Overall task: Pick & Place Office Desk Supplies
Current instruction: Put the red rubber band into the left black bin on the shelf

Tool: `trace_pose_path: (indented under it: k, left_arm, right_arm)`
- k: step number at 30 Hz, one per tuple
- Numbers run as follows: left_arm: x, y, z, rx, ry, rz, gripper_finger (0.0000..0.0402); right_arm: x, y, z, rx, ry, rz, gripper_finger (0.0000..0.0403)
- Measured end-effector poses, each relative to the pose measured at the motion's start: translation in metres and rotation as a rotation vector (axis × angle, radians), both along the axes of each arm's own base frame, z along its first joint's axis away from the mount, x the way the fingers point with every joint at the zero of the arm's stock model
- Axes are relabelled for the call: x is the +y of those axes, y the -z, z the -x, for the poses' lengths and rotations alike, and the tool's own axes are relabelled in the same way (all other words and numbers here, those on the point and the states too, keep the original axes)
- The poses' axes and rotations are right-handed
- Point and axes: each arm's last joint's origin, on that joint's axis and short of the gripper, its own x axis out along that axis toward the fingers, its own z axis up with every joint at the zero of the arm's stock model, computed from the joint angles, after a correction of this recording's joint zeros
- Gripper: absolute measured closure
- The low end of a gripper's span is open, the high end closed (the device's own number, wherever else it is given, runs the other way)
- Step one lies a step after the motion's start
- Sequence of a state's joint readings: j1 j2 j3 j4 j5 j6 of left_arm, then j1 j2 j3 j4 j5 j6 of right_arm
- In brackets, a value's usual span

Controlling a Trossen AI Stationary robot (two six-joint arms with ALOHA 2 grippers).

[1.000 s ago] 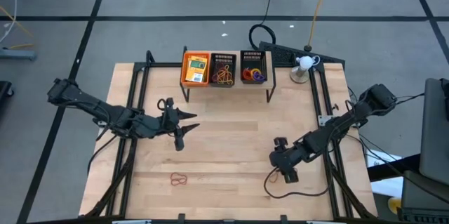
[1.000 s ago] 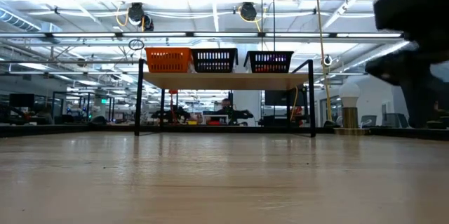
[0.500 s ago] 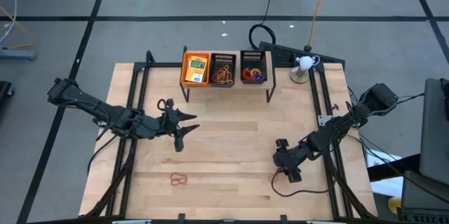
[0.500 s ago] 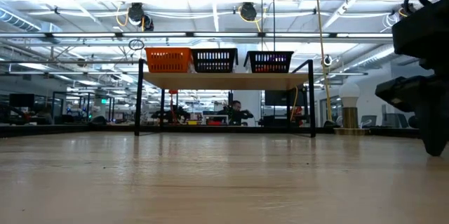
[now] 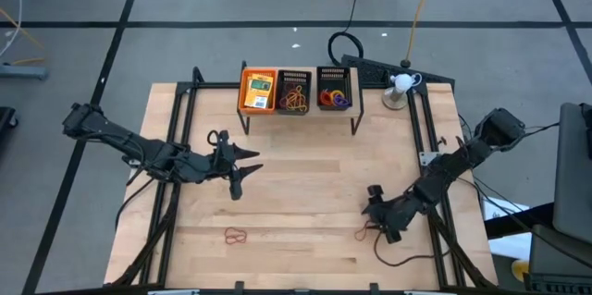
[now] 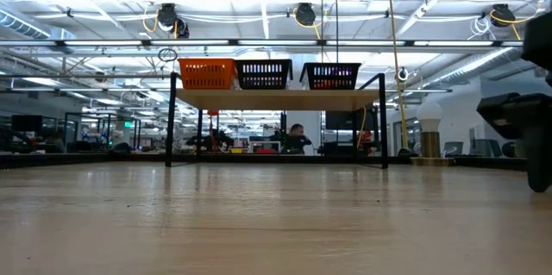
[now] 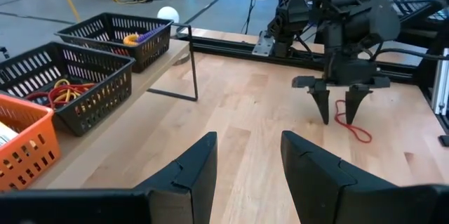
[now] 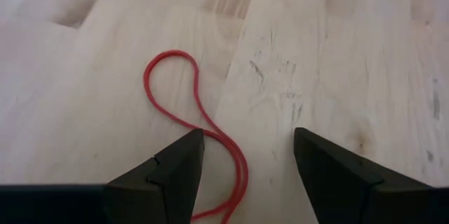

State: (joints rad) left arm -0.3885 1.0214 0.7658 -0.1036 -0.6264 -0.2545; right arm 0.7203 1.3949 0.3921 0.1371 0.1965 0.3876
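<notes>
My right gripper (image 8: pixel 242 155) has slid toward the table's near right edge, fingers spread wide and empty over the thin red rubber-band loop (image 8: pixel 186 108) on bare wood — pickup imminent, I judge; left gripper (image 5: pixel 242 165) open, mid-table.

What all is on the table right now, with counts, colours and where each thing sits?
Orange mesh tray: one, on the raised shelf, holding yellow-orange packets.
Black mesh trays: two, beside it, holding tangled rubber bands and coloured rings.
Red-brown rubber-band loop: one, lying near the front edge.
Second red loop: one, under the right arm.
White lamp: one, back right corner.
Left end effector: open, hovering mid-left.
Right end effector: open, over the second loop.
</notes>
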Motion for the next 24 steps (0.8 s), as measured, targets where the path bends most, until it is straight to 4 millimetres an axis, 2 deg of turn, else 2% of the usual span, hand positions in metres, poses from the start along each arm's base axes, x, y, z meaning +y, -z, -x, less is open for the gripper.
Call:
trace_pose_path:
  k: [7,13,19,24]
  left_arm:
    - [0.0,0.0,0.0,-0.011,-0.013,0.039,0.0249]
    - [-0.003,0.009,-0.008,0.023,-0.022,0.048,0.025]
    - [-0.007,0.023,-0.02,0.058,-0.053,0.086,0.025]
    - [-0.009,0.026,-0.032,0.001,-0.064,0.119,0.025]
  right_arm:
    - [-0.014,0.018,0.023,-0.212,0.01,-0.096,0.019]
    - [-0.026,0.026,0.036,-0.219,0.021,-0.126,0.019]
    - [-0.028,0.028,0.038,-0.228,-0.023,-0.075,0.019]
    - [-0.029,0.03,0.038,-0.239,-0.039,-0.023,0.019]
